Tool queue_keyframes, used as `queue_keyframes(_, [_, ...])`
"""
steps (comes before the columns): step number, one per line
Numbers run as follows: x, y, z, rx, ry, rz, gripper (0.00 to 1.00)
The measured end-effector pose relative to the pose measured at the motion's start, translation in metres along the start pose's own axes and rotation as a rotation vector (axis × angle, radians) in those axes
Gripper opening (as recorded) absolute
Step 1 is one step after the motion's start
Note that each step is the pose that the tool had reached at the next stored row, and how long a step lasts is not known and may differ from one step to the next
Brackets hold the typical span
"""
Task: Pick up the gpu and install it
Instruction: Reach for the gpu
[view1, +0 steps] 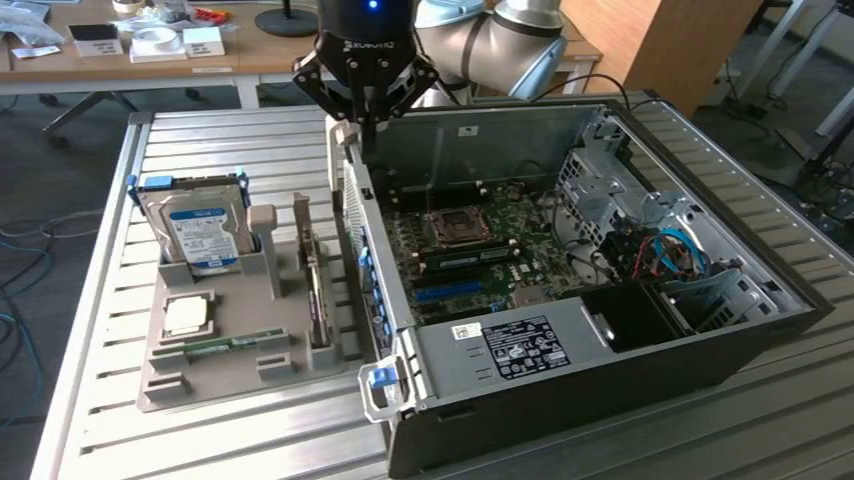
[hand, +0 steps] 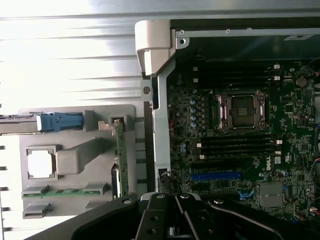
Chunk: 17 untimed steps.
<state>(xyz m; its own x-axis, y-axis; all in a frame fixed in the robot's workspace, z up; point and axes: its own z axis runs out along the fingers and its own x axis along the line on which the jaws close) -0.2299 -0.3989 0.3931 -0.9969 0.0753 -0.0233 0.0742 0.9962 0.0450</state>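
In the exterior view the gripper (view1: 363, 118) hangs over the far corner of the open case (view1: 601, 350), its jaws pressed together on nothing. The gpu (view1: 314, 290) is well below it and apart from it. It stands on edge in a slot of the grey holder (view1: 214, 385) on the desk (view1: 200, 140), between the hard drive (view1: 200, 235) and the case wall. Its long axis runs from far to near, parallel to that wall. The taller far end looks like the bracket, though I cannot be sure.

In the wrist view the gripper (hand: 175, 220) sits above the case rim with the jaws shut. The gpu (hand: 120, 155) appears edge-on as a thin green strip in the holder (hand: 75, 125), just beside the case. Its length lies parallel to the case wall and across the blue slot (hand: 215, 176) on the motherboard (hand: 280, 130).

The card is probably light and stiff but fragile. The bare upper edge or the cooler block seems the safest hold, away from the contact edge and small parts.
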Motion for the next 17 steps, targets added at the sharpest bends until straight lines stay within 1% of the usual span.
queue_keyframes(17, [0.016, -0.0012, -0.0004, 0.0000, 0.0000, 0.000, 0.11])
